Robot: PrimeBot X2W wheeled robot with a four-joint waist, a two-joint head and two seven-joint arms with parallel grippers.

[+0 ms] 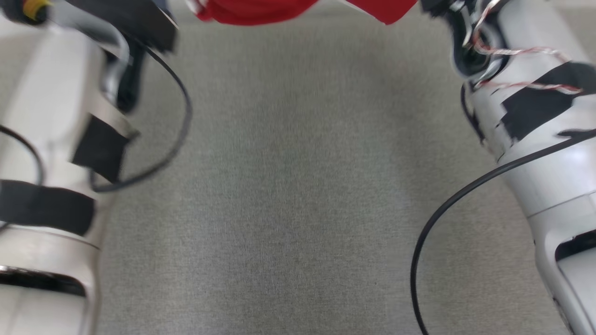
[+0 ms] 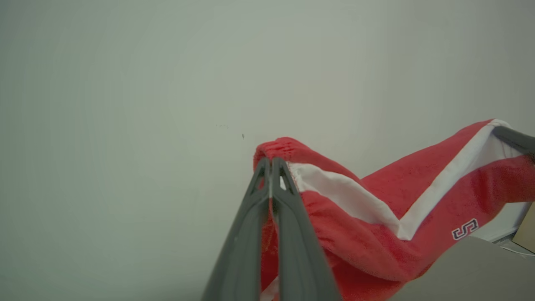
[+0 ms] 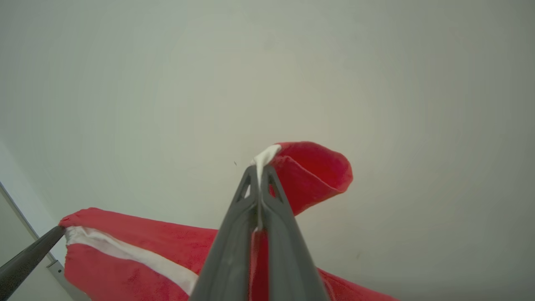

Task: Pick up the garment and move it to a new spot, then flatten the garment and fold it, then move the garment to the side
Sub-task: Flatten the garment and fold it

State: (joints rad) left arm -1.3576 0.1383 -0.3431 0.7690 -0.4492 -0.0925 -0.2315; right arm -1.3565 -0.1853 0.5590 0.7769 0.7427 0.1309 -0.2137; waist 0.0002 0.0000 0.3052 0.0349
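The garment (image 2: 393,196) is red fleece with a white stripe and a small letter patch. It hangs stretched between my two grippers, lifted off the table. My left gripper (image 2: 271,164) is shut on one corner of its elastic edge. My right gripper (image 3: 259,170) is shut on the opposite corner, where a red cuff (image 3: 315,173) bulges beside the fingertips. In the head view only the garment's lower edge (image 1: 260,10) shows at the top, between my two pale forearms. The other arm's dark finger (image 2: 515,140) holds the far corner in the left wrist view.
A grey-green cloth-covered table (image 1: 298,186) spreads below the arms. Black cables (image 1: 433,223) loop off both forearms over it. A pale plain wall (image 2: 167,83) backs both wrist views. The table's edge (image 2: 472,267) shows at lower right in the left wrist view.
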